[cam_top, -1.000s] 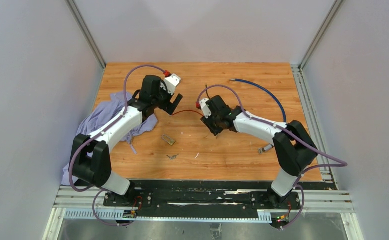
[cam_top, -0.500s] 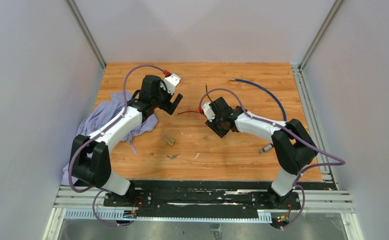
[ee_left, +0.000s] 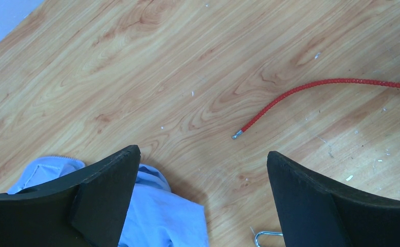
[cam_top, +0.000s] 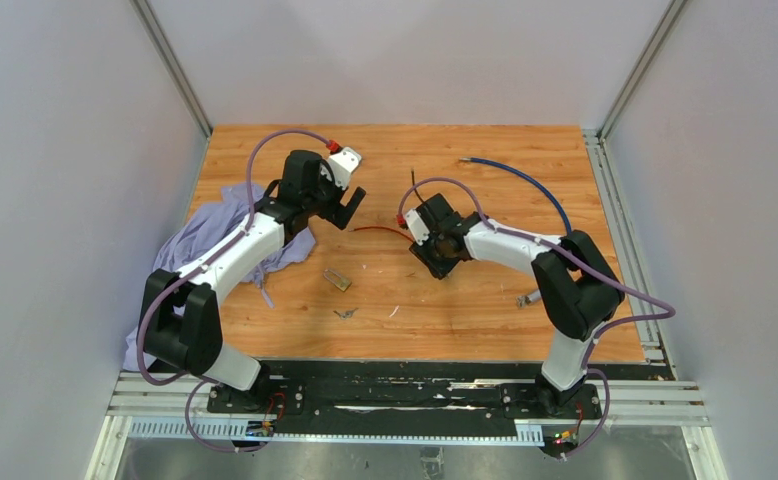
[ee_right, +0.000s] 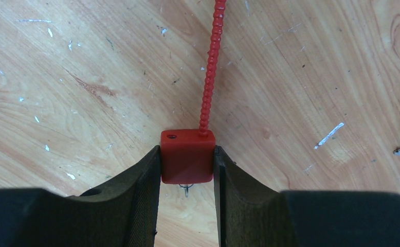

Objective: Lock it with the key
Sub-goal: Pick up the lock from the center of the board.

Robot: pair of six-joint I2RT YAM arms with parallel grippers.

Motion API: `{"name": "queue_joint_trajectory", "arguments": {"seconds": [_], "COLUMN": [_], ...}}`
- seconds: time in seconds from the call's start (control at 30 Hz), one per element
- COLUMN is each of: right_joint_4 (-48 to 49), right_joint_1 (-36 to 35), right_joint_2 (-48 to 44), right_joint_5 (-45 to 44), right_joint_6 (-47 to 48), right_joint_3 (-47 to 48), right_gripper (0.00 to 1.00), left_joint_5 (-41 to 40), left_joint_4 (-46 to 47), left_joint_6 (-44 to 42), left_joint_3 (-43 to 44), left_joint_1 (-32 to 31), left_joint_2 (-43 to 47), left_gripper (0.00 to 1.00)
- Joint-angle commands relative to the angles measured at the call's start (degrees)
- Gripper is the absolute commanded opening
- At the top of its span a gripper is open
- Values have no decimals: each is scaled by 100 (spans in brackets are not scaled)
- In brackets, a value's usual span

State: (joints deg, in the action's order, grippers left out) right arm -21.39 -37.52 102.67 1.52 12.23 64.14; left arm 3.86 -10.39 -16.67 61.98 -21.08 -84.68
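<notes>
My right gripper [ee_right: 187, 154] is shut on the body of a red cable lock [ee_right: 187, 157], one finger on each side of it. Its red beaded cable [ee_right: 211, 67] runs away over the wooden table, and a small metal ring [ee_right: 186, 190] shows under the body. In the top view the cable [cam_top: 377, 230] lies between the two grippers, with the right gripper [cam_top: 417, 240] at its right end. A small key [cam_top: 345, 313] lies on the table nearer the bases. My left gripper [ee_left: 202, 153] hangs open above the table, and the cable's free tip [ee_left: 236, 136] lies just beyond its fingers.
A lilac-blue cloth [cam_top: 215, 240] is bunched at the table's left, and its edge lies under my left finger [ee_left: 157, 206]. A brass padlock [cam_top: 337, 279] lies near the key. A blue cable [cam_top: 525, 180] curves at the back right. A metal loop [ee_left: 266, 236] lies by my left gripper.
The right arm has shifted a little, its elbow swinging left, and the red cable's free end has been drawn slightly right. The left arm has not moved.
</notes>
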Motion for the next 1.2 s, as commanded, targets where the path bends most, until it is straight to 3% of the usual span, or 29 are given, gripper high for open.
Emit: {"name": "queue_joint_trajectory", "arguments": {"seconds": [0.0,0.37,0.6,1.0,1.17], "right_joint_4": [-255,-358,-380,-372,-366], "right_joint_1": [136,318,345,526,552], "right_joint_2": [139,191,240,351,419], "right_joint_5": [156,456,537,547,660], "right_joint_6": [-247,-599,-741,-880,-811], "right_joint_3": [89,113,103,117,161], "right_gripper": [34,47,50,42,30], "left_joint_5": [59,89,88,98,56], "left_joint_4": [50,48,38,54,76], "left_joint_6": [39,59,59,75,76], "left_joint_3": [-20,-36,-38,-41,-37], "left_joint_1": [43,43,47,43,36], "left_joint_2": [208,225,225,202,206], "left_gripper": [98,98,98,98,98]}}
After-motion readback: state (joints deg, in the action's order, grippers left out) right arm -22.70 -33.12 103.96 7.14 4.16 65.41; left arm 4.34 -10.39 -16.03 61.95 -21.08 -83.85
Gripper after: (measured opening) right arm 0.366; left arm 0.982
